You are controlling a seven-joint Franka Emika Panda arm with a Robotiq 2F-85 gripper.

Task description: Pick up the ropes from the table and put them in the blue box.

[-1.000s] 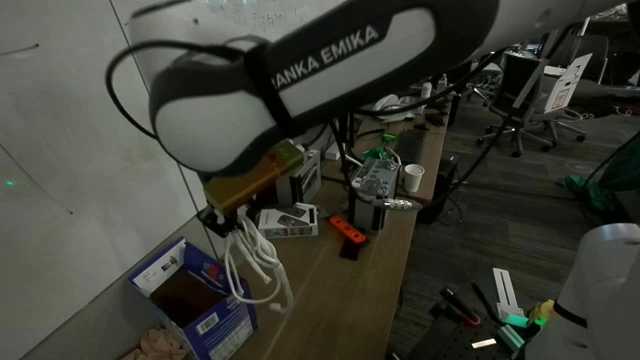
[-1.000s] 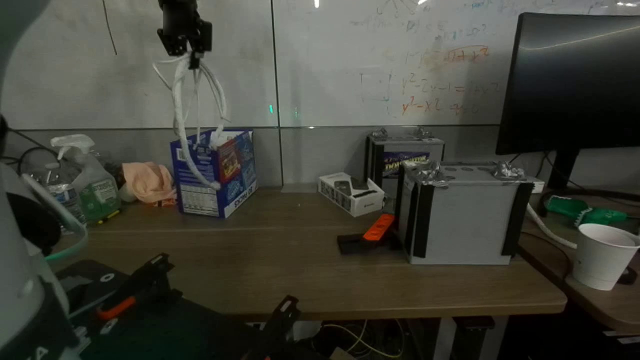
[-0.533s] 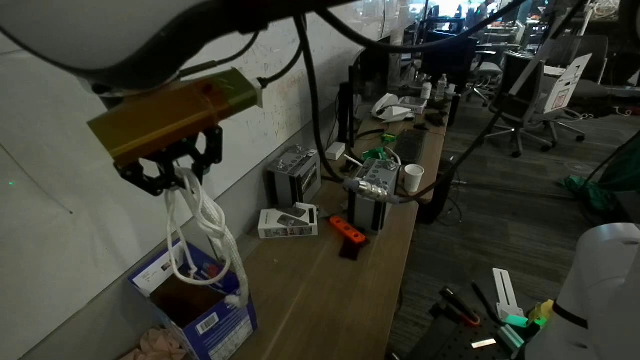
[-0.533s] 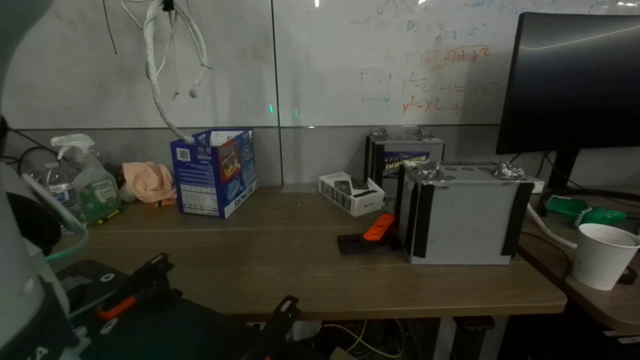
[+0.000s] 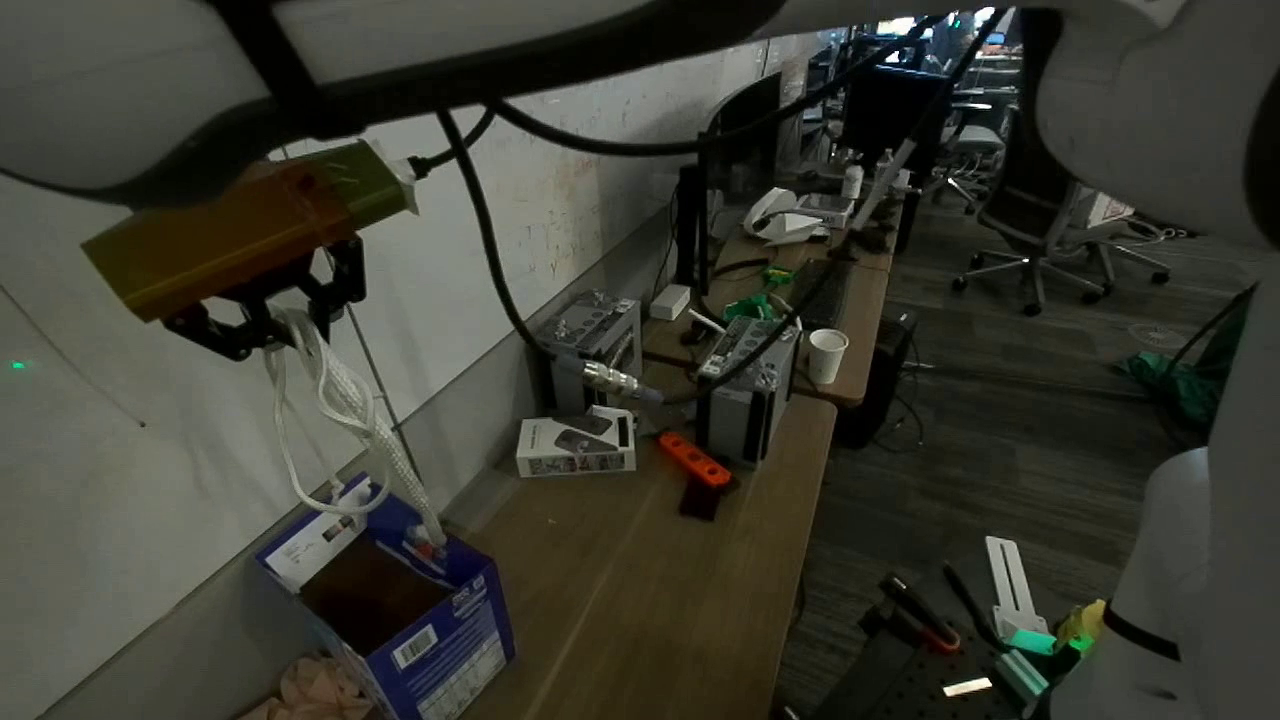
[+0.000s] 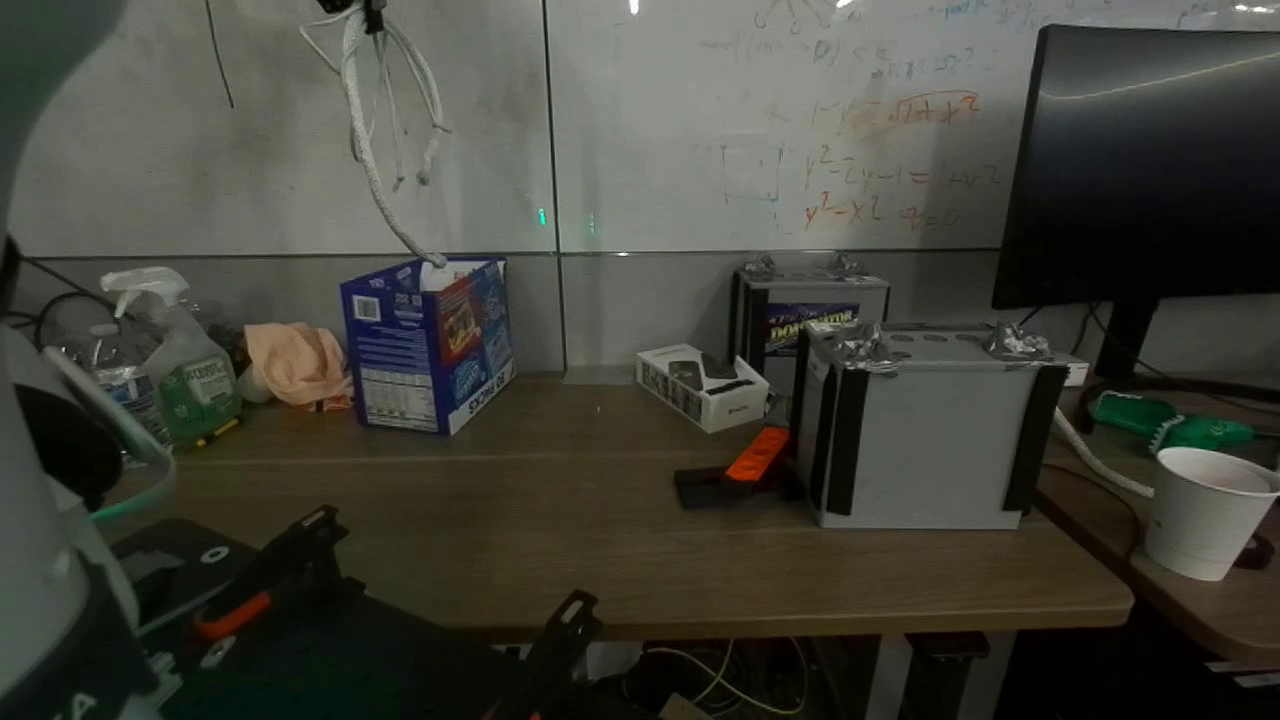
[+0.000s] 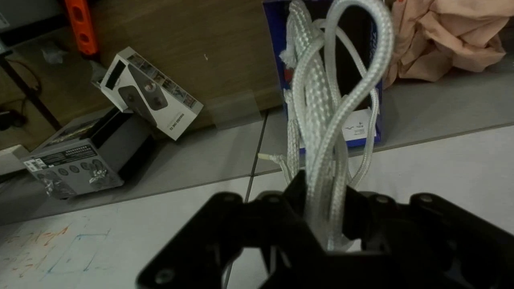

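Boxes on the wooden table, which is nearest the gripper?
The blue cardboard box, near the hanging white ropes; the printed white box and both grey boxes stand farther off.

A broad whiteboard (image 6: pixel 660 60) stretched across the background, a dark seam (image 6: pixel 550 130) down it, orange and blue writing (image 6: pixel 890 178) on it. A grey panel (image 6: pixel 620 310) ran directly below the whiteboard. A black monitor (image 6: pixel 1150 170) stood in front of the whiteboard. Well apart from the whiteboard, wheeled office chairs (image 5: pixel 1025 215) stood on a dark, streaked floor (image 5: pixel 1000 420). A green light spot (image 6: pixel 542 217) glowed low on the whiteboard.
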